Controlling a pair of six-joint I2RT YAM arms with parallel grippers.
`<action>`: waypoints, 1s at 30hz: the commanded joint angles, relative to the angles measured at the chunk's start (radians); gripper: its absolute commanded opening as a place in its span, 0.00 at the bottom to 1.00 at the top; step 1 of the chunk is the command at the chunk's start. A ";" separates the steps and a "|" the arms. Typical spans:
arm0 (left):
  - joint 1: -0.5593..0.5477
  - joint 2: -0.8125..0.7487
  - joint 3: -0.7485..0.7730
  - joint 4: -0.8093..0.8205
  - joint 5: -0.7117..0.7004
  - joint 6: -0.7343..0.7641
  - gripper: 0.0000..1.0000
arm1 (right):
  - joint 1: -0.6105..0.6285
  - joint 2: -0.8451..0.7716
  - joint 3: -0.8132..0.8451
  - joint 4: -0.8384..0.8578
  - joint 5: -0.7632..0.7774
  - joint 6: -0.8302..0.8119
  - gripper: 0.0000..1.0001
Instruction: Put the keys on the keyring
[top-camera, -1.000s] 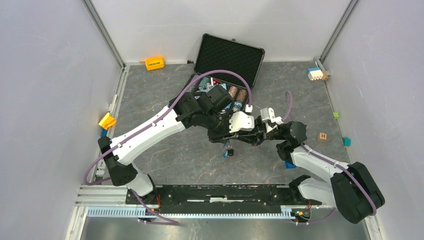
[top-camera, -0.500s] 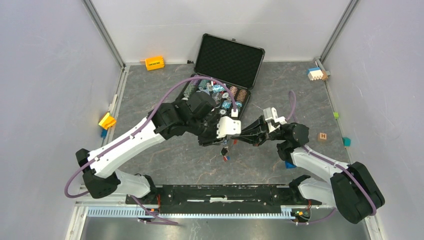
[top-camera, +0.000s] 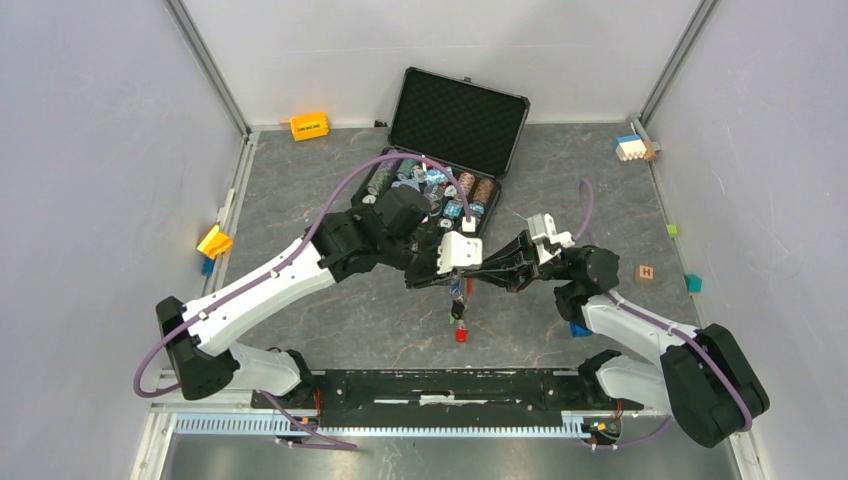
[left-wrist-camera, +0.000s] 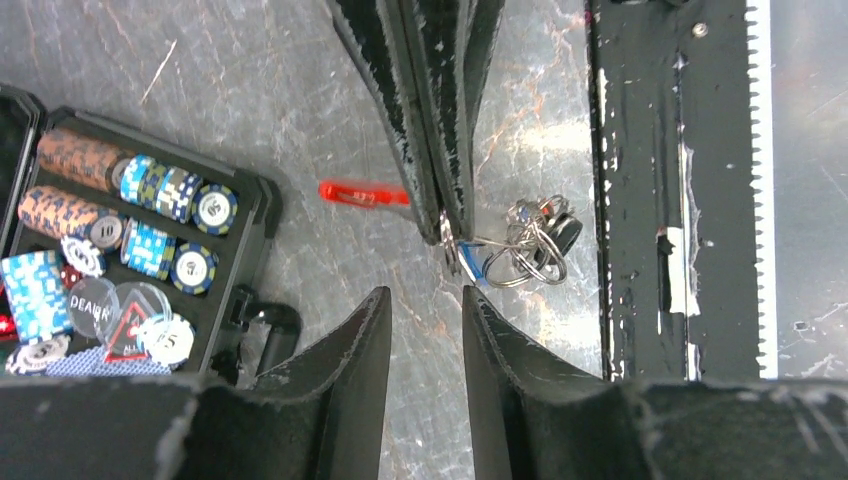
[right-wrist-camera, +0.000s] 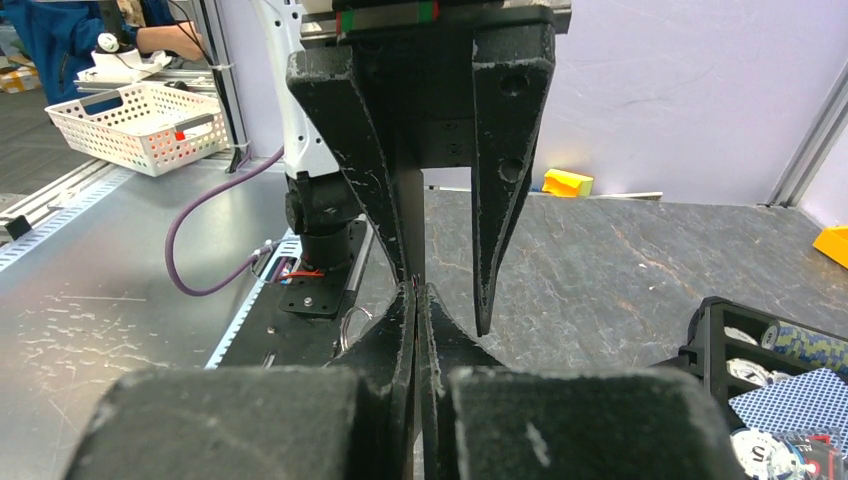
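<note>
**Left wrist view: keys held by the right fingers**

We see the right fingers (left-wrist-camera: 430, 150) coming down from the top of the frame. They are pressed together on a thin metal piece of the bunch of keys (left-wrist-camera: 535, 240), which sits just right of their tips, a little right of centre. The left fingers (left-wrist-camera: 350, 370), at the bottom edge, stand apart with only the bare surface (left-wrist-camera: 250, 100) between them. The red fob of the keyring (left-wrist-camera: 362, 194) is just left of the right fingers; whether it touches them we cannot tell. An open case (left-wrist-camera: 262, 200) with poker chips is at the left edge.
</note>
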 joint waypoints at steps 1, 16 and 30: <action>0.006 -0.028 -0.009 0.068 0.092 0.049 0.39 | -0.003 -0.005 -0.003 0.118 -0.001 0.032 0.00; 0.009 -0.071 -0.122 0.157 0.192 0.072 0.44 | -0.003 0.002 -0.002 0.150 -0.012 0.061 0.00; 0.016 -0.118 -0.216 0.308 0.160 -0.022 0.48 | -0.005 0.002 -0.002 0.152 -0.012 0.064 0.00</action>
